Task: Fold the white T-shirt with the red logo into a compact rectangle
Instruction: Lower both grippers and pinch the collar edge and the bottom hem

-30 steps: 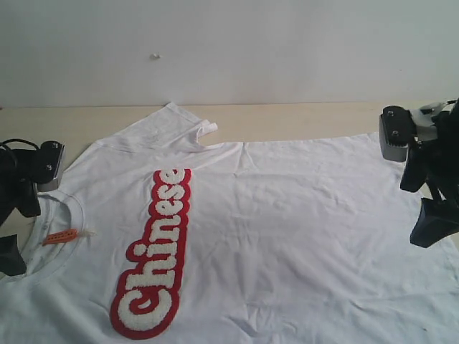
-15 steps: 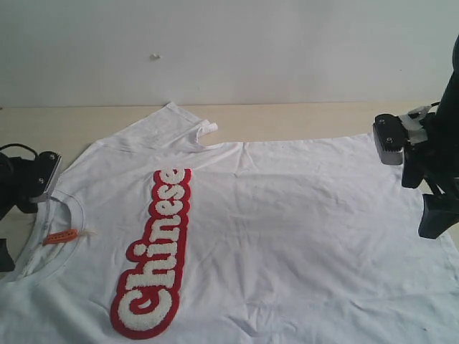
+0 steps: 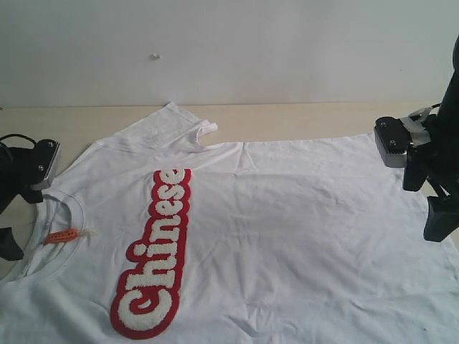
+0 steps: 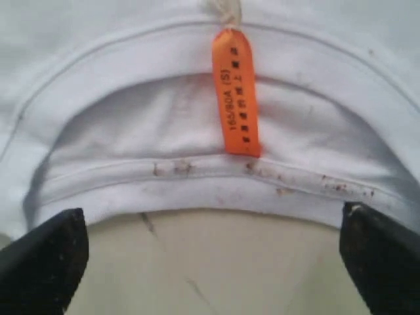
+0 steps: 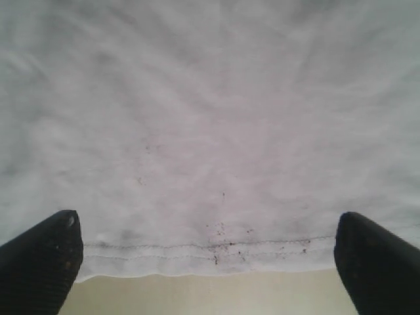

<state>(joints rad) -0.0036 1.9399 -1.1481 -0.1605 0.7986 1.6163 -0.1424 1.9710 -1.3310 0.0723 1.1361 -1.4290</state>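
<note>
White cotton T-shirt (image 3: 287, 229) lies flat, unfolded. Left gripper (image 4: 211, 259) by the collar (image 4: 197, 177), right gripper (image 5: 209, 262) by the hem (image 5: 210, 252), jaws wide apart; next they probably pinch those edges.

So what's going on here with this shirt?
A two-armed robot is set to fold the white T-shirt, which lies spread on the table with its red logo up. The left pincer hangs open at the collar, by the orange tag; the right pincer hangs open at the bottom hem. Neither grips cloth yet.

White T-shirt (image 3: 287, 229), red logo (image 3: 156, 251), orange tag (image 4: 235, 92).
</note>
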